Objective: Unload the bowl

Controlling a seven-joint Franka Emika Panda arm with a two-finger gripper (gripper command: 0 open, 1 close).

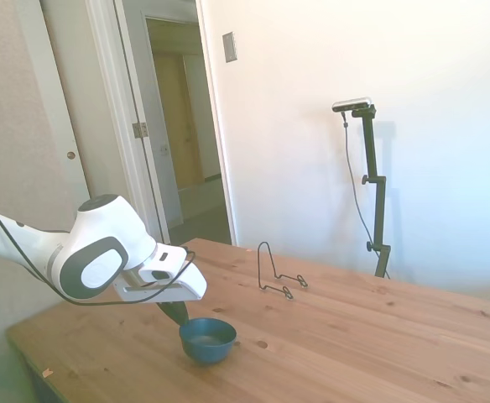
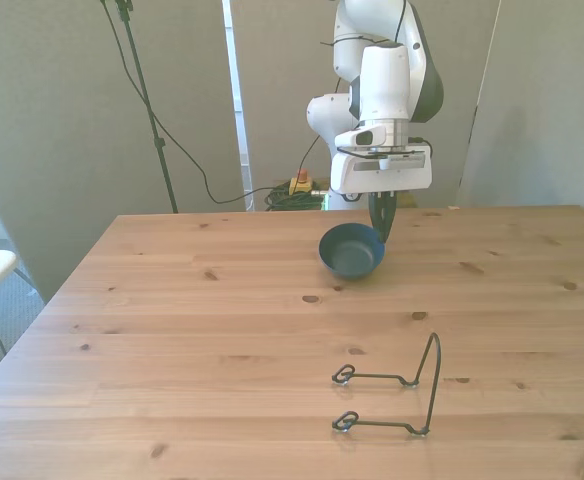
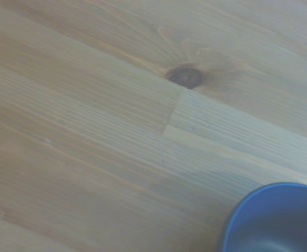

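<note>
Bowl [image 2: 352, 250] was held just above desk [image 2: 172, 330] toward its far side, tool [image 2: 380, 228] at bowl's rim at approx 2 o'clock. Wire stand [image 2: 402, 390] stood on desk well apart, approx 5 o'clock from bowl.

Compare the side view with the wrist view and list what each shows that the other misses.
Only the side view shows the gripper pinching the bowl's rim, the white arm, the empty wire stand farther along the table and the open doorway. Only the wrist view shows, close up, a dark knot in the wood. Both show the bowl, in the wrist view only part of its rim, and the wooden table.
</note>
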